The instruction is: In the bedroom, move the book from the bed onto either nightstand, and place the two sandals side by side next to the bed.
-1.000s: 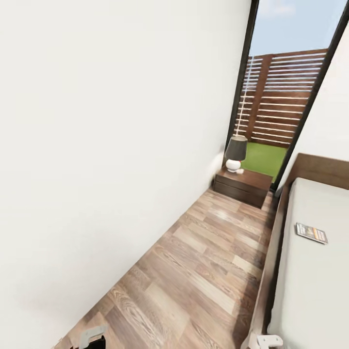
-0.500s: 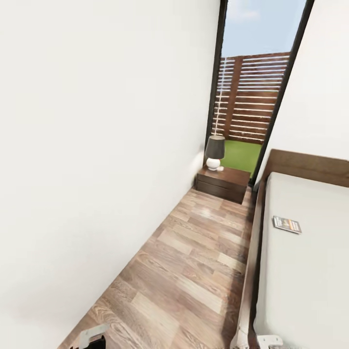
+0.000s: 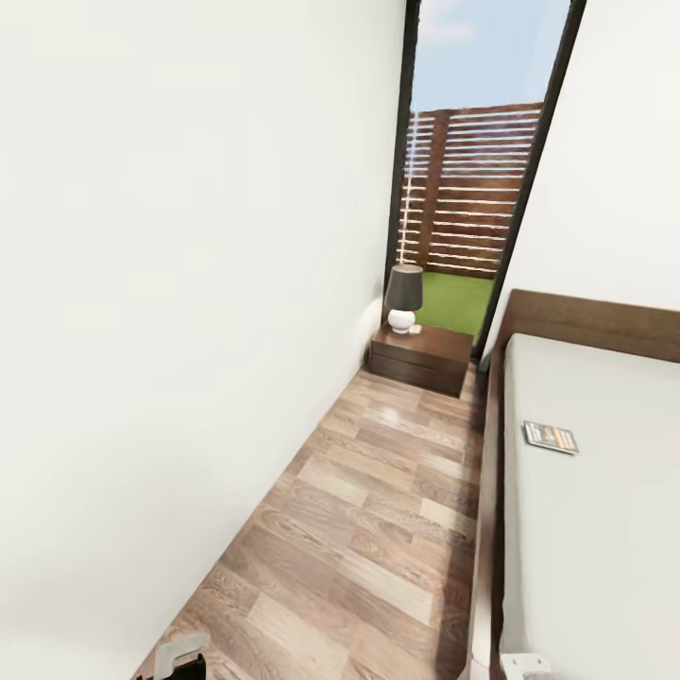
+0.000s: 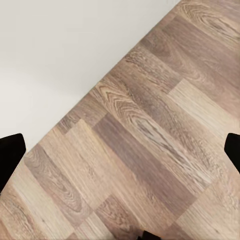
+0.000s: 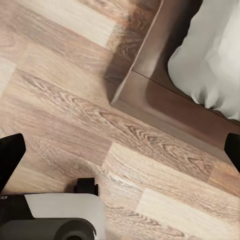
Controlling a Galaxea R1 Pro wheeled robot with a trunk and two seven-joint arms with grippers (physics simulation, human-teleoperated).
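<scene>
Bedroom: white wall, wood-plank floor, tall window far ahead of both end effectors. Bed beside the right end effector; nightstand with lamp well ahead. Book lies flat on the mattress, not yet approached. Left end effector and right are spread, empty, pointed at the floor; likely a transit pose.

book flat on bed | nightstand beside headboard

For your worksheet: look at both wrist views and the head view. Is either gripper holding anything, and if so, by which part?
Nothing is held. The left gripper and right gripper have their fingers spread wide over bare floor. The book lies untouched on the bed.
</scene>
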